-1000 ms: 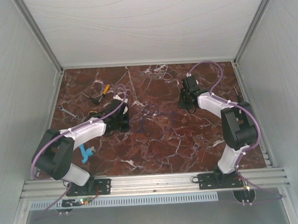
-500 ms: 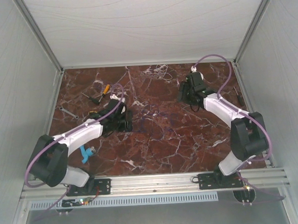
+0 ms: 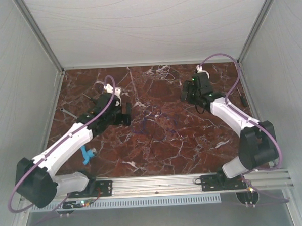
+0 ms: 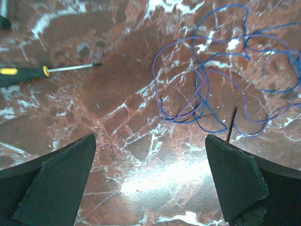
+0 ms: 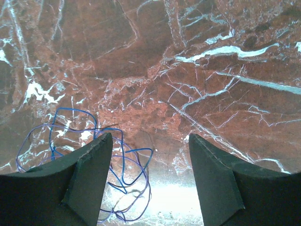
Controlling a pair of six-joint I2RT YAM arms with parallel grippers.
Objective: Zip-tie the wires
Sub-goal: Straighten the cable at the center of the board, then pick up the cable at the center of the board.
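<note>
Top external: left gripper [image 3: 124, 112] and right gripper [image 3: 186, 93] face each other across the marble table [image 3: 193, 146]. The wires [image 3: 154, 124] lie as faint loops on the stone between them. Both grippers stand well apart from the enclosure walls [image 3: 18, 99].

Left wrist: the left gripper [image 4: 150, 155] has its jaws spread wide and holds nothing. The blue wires [image 4: 204, 94] curl ahead and to its right. The zip tie [image 4: 231, 123], a thin black strip, lies among their near loops just beyond the right finger [image 4: 235, 179]. A screwdriver [image 4: 28, 73] lies ahead to the left, and bare marble fills the gap between.

Right wrist: the right gripper [image 5: 150, 155] is spread and empty. The wires [image 5: 129, 174] sit low and to the left, passing behind the left finger [image 5: 80, 183]. Open stone lies ahead and to the right.
</note>
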